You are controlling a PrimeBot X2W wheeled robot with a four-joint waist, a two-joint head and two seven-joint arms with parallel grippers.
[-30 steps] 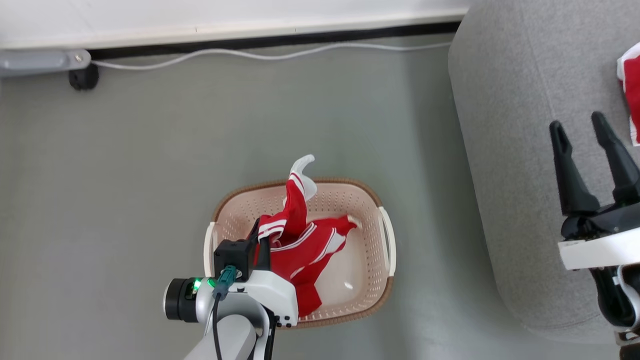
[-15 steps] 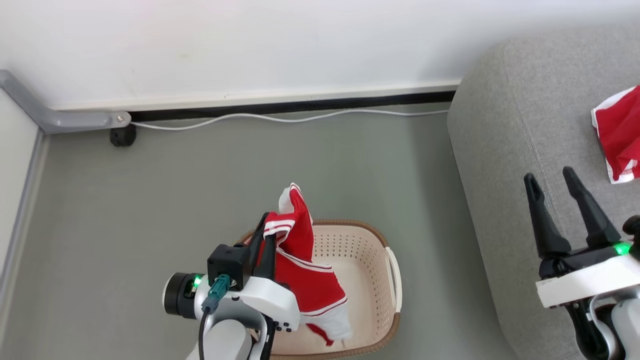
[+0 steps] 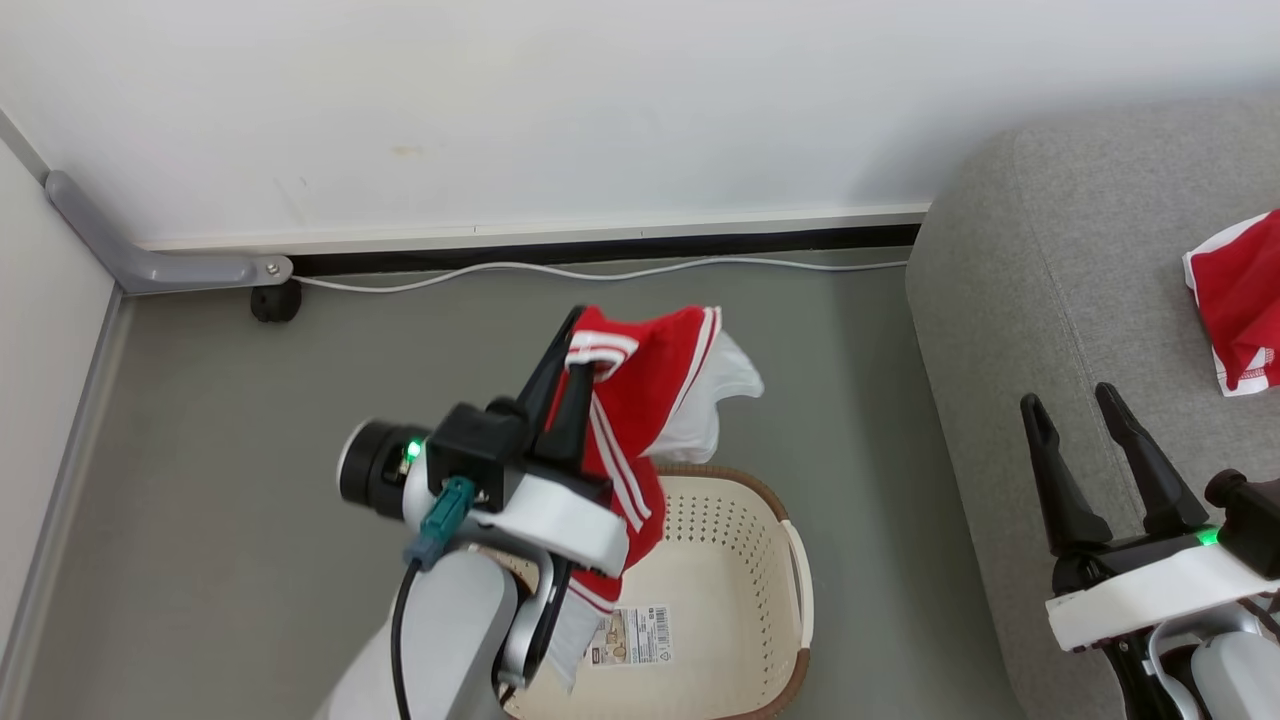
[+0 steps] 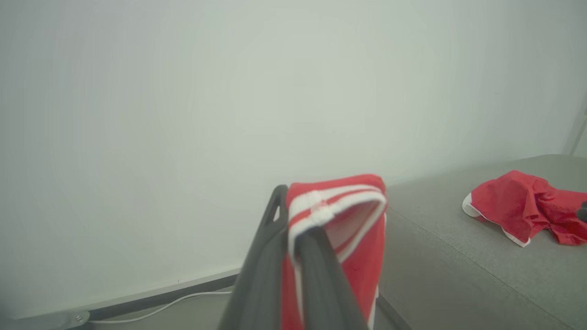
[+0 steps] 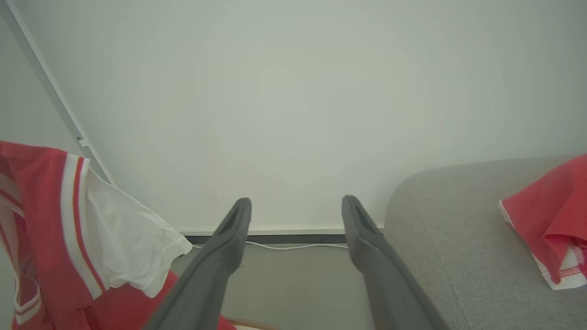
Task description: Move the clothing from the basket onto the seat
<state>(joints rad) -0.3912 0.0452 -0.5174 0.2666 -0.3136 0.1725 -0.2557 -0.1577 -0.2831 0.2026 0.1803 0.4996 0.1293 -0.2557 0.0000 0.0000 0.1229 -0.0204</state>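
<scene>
Since the frame half a second back, the left tool (image 3: 580, 340) had carried the red garment (image 3: 655, 375) higher over the basket (image 3: 735, 530), baring the label sticker (image 3: 630, 636) on the basket's bottom; the head camera had shifted too. I noted the garment as soft and limp, bright red with white stripes and a loose white panel. Basket: cream perforated plastic, rounded rectangle, brown woven-look rim, standing on the floor (image 3: 250, 500). Left tool: dark fingers clamped together on the garment's striped hem, cloth hanging down past the forearm. Right tool (image 3: 1070, 397): fingers spread wide, holding nothing, above the seat (image 3: 1050, 300). Seat: grey woven fabric, rounded edges. A second red garment (image 3: 1235, 300) lay crumpled on it.
</scene>
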